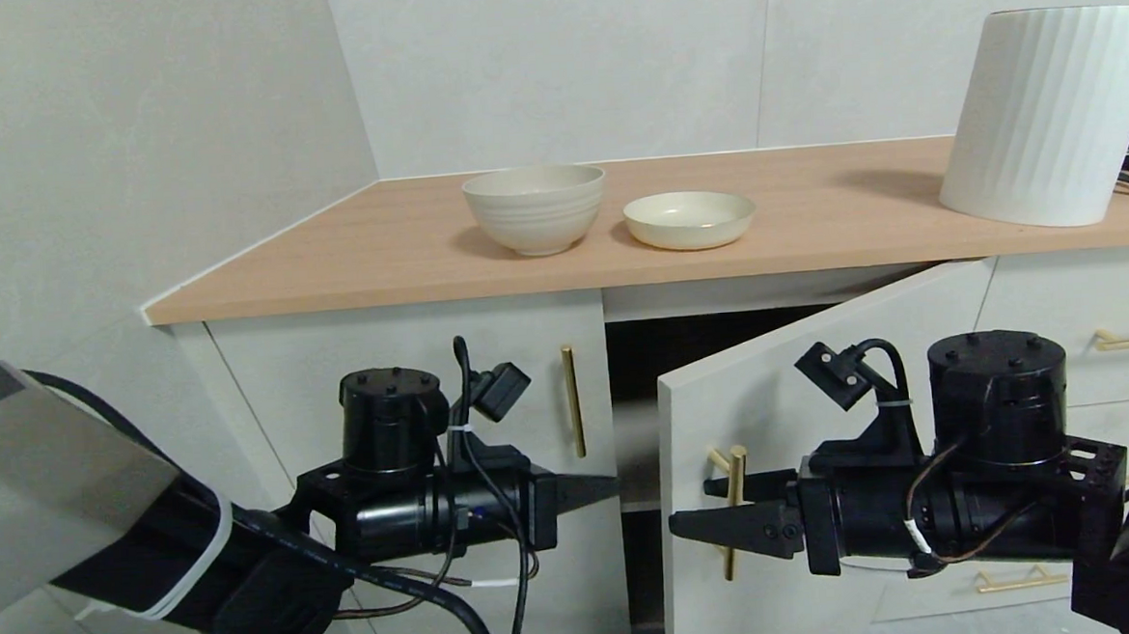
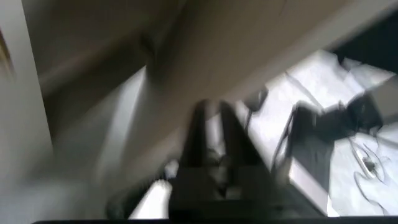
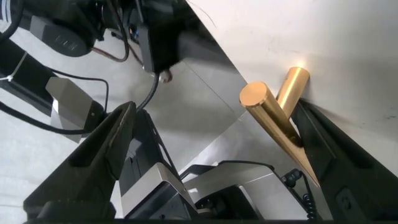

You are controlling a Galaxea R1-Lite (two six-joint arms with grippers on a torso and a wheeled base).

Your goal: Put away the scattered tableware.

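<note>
Brass handle (image 1: 734, 463): on the half-open door (image 1: 771, 383), between the right gripper's (image 1: 692, 506) spread jaws, not clamped.
Right gripper: wide, straddling the bar; best closed square on it, then pulled along the hinge arc, not straight back.
Left gripper (image 1: 610, 488): low, just beside the cabinet gap; nearly closed, holding nothing.
Bowl (image 1: 535, 207), dish (image 1: 689, 219): side by side on the counter (image 1: 838, 196), apart, above the opening.
Room: door edge near the left gripper; probably wise to clear that arm before widening the swing.
</note>
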